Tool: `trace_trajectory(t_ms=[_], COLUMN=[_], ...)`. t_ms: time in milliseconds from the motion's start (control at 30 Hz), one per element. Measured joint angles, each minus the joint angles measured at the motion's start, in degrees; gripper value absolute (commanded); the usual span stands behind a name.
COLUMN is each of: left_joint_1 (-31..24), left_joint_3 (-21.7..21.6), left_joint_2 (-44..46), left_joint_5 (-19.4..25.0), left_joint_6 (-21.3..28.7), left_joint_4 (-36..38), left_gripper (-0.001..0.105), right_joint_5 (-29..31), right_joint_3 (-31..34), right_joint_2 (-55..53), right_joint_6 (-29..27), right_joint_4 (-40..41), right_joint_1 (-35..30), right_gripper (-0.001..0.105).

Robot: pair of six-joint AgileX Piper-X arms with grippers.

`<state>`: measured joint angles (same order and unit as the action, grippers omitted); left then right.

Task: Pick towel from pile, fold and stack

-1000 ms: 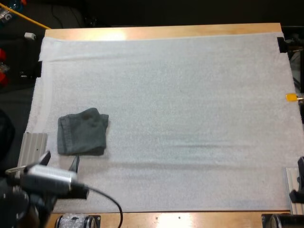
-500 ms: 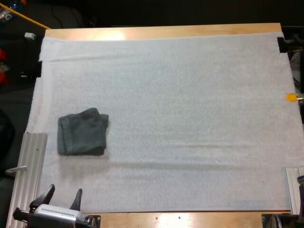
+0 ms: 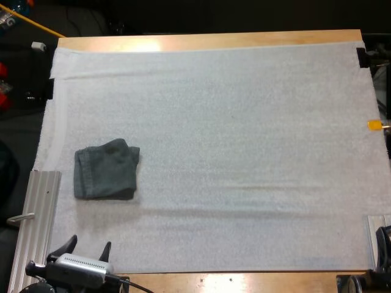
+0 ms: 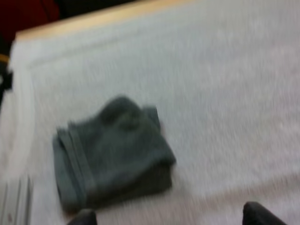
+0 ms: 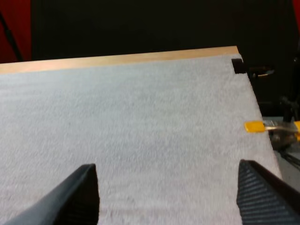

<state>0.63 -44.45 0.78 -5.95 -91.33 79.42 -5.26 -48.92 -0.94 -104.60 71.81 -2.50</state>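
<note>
On white mat (image 3: pixel 244 122), one folded towel (image 3: pixel 105 170)

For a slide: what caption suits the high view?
Folded towel lies on the white mat; open left gripper at near edge.

towel (image 3: pixel 105 170): 1 was counted, dark grey-green, a single piece | pincers: 2 were counted, left pincer (image 3: pixel 90 244) and right pincer (image 5: pixel 171 187) | white mat (image 3: pixel 244 122): 1 | wooden tabletop (image 3: pixel 208 40): 1 | ribbed metal rails (image 3: pixel 38 220): 2 were seen, one at each side edge of the mat
</note>
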Motion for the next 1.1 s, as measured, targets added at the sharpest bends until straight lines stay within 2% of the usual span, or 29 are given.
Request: trace_trajectory(t_ms=[267, 433, 567, 900, 1100], left_joint_1=[0.0, 0.0, 0.0, 0.0, 0.0], left_joint_3=[6.29, 11.4, 13.87, 14.81, 14.81], left_joint_2=[0.0, 0.0, 0.0, -0.1, -0.1], left_joint_5=[-0.26, -0.25, -0.25, -0.25, -0.25], left_joint_6=[0.37, 0.37, 0.37, 0.37, 0.37], left_joint_4=[-12.0, -17.33, -18.6, -20.01, -20.01], left_gripper=[0.06, 0.06, 0.06, 0.06, 0.06], right_joint_5=[0.0, 0.0, 0.0, 0.0, 0.0], right_joint_3=[6.09, 9.88, 12.94, 18.38, 18.58], right_joint_2=[0.0, 0.11, 0.1, 0.1, 0.1], right_joint_6=[0.0, 0.0, 0.0, 0.0, 0.45], right_joint_4=[-9.38, -10.81, -10.81, -11.13, -11.35], right_joint_1=[0.0, 0.0, 0.0, 0.0, 0.0], right_gripper=[0.062, 0.062, 0.062, 0.062, 0.062])
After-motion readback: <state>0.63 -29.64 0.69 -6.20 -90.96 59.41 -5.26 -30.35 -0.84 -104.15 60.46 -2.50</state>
